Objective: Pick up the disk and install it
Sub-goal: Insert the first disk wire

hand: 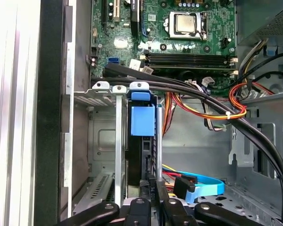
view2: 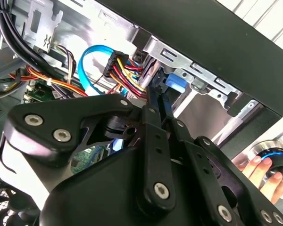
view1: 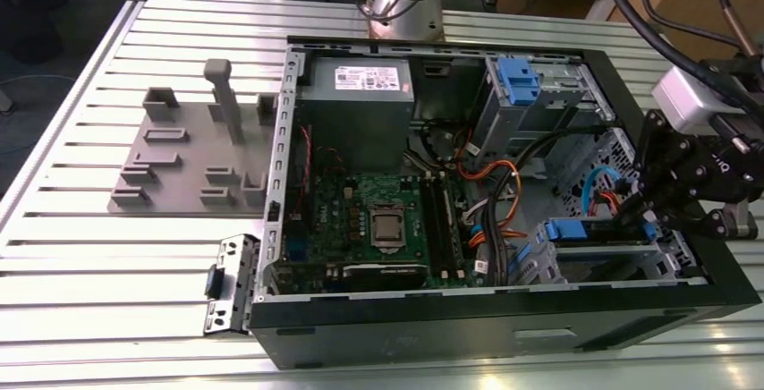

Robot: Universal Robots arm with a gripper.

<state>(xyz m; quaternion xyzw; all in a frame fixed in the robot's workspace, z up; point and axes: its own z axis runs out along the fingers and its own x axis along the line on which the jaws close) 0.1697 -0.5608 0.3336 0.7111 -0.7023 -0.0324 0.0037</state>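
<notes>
The claw (view1: 654, 214) is reaching into the open case (view1: 668, 305), its fingers (hand: 151, 200) pinched narrow on the edge of the disk (hand: 142, 141). The disk is standing on edge in the drive cage (hand: 104, 127) beside the case's front wall. Picking up looks done; seating and release are remaining.

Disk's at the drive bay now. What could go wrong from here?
1. The blue cable and the coloured wires lie right beside the pincer and could snag on it.
2. The disk sits edge-on between the bay's metal rails; a slight tilt might jam it.
3. A hand is close by outside the case, so contact is possible.
</notes>
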